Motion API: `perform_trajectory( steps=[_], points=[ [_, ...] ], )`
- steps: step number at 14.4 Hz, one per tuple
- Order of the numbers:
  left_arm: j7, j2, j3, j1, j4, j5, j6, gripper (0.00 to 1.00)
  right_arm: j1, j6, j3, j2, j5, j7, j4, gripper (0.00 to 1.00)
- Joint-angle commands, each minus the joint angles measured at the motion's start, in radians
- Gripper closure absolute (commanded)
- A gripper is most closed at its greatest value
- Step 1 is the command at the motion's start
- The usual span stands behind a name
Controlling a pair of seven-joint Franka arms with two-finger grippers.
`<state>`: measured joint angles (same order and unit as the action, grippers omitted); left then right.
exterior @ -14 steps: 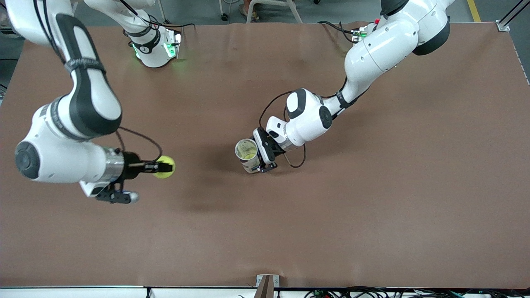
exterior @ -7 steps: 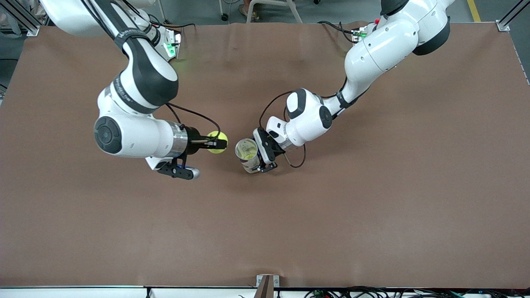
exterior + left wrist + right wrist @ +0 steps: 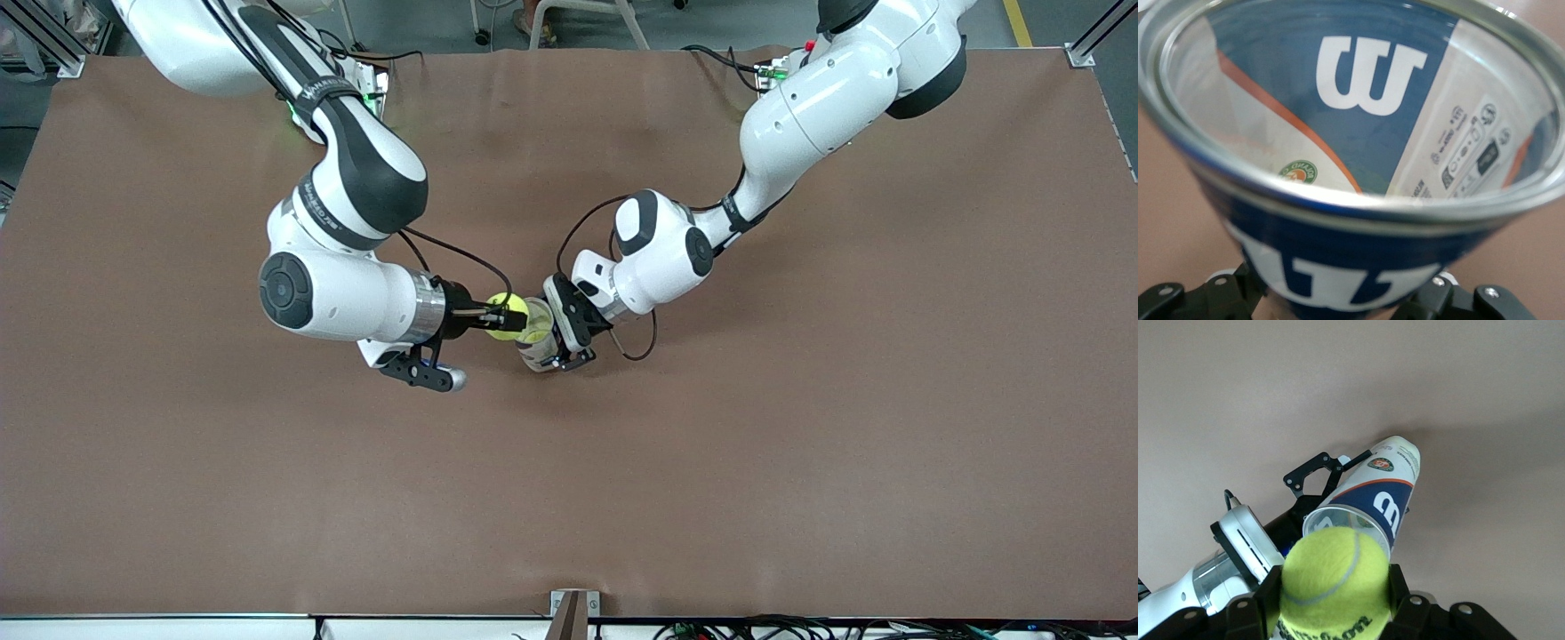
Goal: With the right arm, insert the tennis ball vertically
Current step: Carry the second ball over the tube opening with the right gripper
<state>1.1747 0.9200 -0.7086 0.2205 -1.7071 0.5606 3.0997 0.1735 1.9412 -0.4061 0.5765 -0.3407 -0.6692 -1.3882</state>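
My right gripper (image 3: 498, 316) (image 3: 1333, 600) is shut on a yellow-green tennis ball (image 3: 508, 317) (image 3: 1333, 577), one black finger (image 3: 1265, 597) on each side of it. The ball hangs right at the open rim of a blue-and-white ball can (image 3: 537, 336) (image 3: 1373, 499), partly covering the mouth in the front view. My left gripper (image 3: 562, 334) (image 3: 1341, 303) is shut on the can's body and holds it open end up over the middle of the table. In the left wrist view the can (image 3: 1358, 133) fills the picture, and another yellow ball shows inside it in the front view.
The brown table (image 3: 800, 444) stretches wide around both arms. The arm bases (image 3: 342, 111) stand along the edge farthest from the front camera. A small bracket (image 3: 569, 609) sits at the nearest edge, with cables along it.
My right arm has swung in from its end of the table with the ball and brought it to the can's mouth. The left arm and can have not moved.
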Motion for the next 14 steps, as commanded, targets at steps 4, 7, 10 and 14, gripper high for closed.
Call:
perform_trajectory(
  steps=[4,7,10,14],
  points=[
    [0.016,0.005,-0.006,-0.004,-0.019,0.024,0.005,0.17,0.008,0.016,-0.003,0.011,-0.018,-0.020,-0.011,0.81],
    [0.016,0.005,-0.006,-0.004,-0.020,0.025,0.005,0.17,0.008,0.018,-0.003,0.020,-0.020,-0.020,-0.009,0.71],
    [0.016,0.007,-0.006,-0.004,-0.019,0.024,0.005,0.17,0.017,0.068,-0.002,0.022,-0.021,-0.021,-0.011,0.00],
    [0.016,0.005,-0.006,-0.007,-0.020,0.025,0.005,0.17,0.026,0.073,-0.002,0.020,-0.012,-0.049,-0.011,0.00]
  ],
)
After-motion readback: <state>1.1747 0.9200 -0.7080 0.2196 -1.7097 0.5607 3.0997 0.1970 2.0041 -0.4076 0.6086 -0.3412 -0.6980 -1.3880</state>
